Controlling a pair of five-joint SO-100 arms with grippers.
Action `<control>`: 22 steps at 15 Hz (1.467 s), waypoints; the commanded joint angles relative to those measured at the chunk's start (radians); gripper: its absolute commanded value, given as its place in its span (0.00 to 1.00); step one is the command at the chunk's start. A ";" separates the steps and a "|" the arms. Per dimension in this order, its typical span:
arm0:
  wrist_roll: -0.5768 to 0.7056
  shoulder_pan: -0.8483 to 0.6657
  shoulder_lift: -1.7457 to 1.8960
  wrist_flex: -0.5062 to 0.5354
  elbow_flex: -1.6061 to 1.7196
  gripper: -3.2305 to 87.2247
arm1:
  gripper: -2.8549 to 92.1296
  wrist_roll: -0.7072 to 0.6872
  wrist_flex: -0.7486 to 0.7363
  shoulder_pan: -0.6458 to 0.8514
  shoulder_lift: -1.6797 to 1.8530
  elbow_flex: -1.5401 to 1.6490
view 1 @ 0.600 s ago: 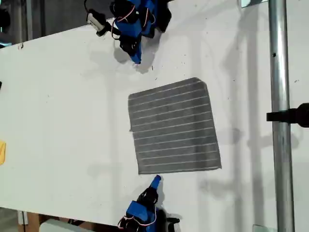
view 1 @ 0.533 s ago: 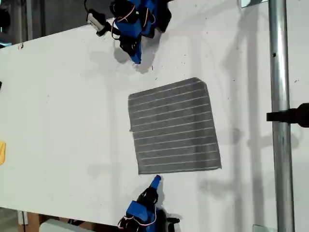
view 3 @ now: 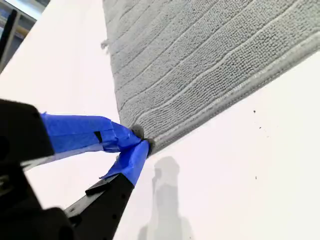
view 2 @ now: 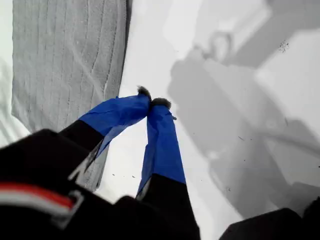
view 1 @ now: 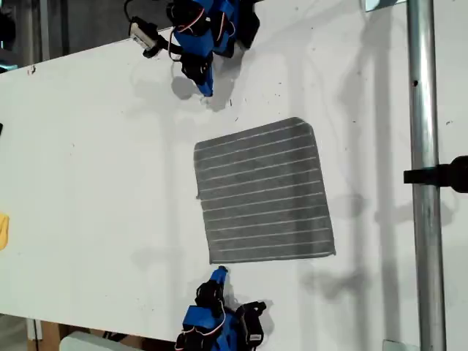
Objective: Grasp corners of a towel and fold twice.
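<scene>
- Two grippers, both with fingers pressed together and nothing clearly in them.
- My second gripper (view 3: 141,141) sits right at the towel's (view 1: 263,194) near corner (view 3: 154,129), tips touching the hem. I'd guess it's lining up a pinch; can't tell if any cloth is caught.
- My first gripper (view 2: 152,103) hangs over bare table (view 1: 88,183), apart from the towel's far edge. It looks parked short of its own corner.
- Towel lies flat and unfolded mid-table in the exterior view, slightly skewed. It's dark grey with thin white stripes, a ribbed weave and a stitched hem, and there is a slight diagonal crease near the far edge.
</scene>
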 commanded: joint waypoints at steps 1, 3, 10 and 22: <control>-0.026 -0.021 0.005 0.012 0.000 0.02 | 0.03 -0.015 -0.009 0.005 -0.003 -0.020; -0.061 -0.006 0.005 0.011 0.000 0.01 | 0.03 -0.049 -0.014 -0.035 -0.003 -0.048; -0.198 0.123 -0.278 -0.138 -0.322 0.00 | 0.03 -0.129 -0.126 -0.196 -0.331 -0.485; -0.150 0.558 -1.470 -0.135 -1.307 0.00 | 0.03 -0.500 -0.011 -0.618 -1.321 -1.287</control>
